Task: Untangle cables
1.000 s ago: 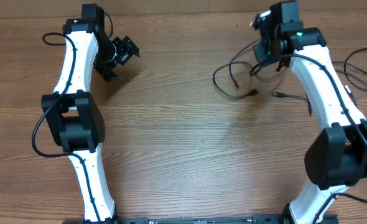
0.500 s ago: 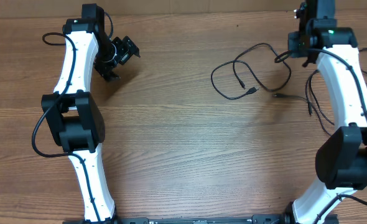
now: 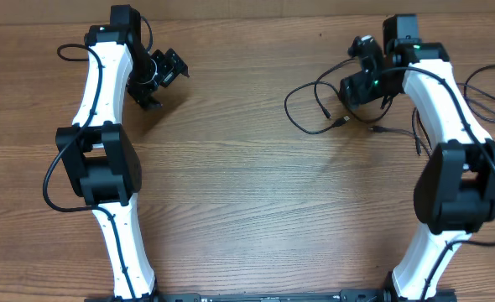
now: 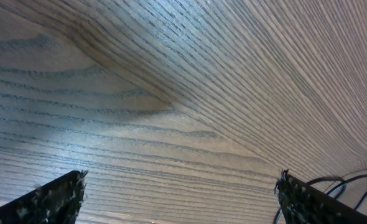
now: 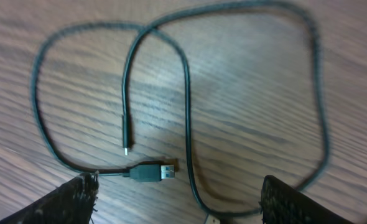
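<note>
Now the right fingers (image 5: 71, 202) have opened wide, dropping the cables (image 5: 186, 112) in crossed loops (left fingers (image 4: 53, 199) gape empty too); untangling evidently needs another grasp.

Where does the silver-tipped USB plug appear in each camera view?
Overhead: the USB plug lies right of centre, upper half.
Left wrist: not in it.
Right wrist: USB plug at bottom centre.
Shared landmark: thin plug tip just up-left of it, both views.
</note>
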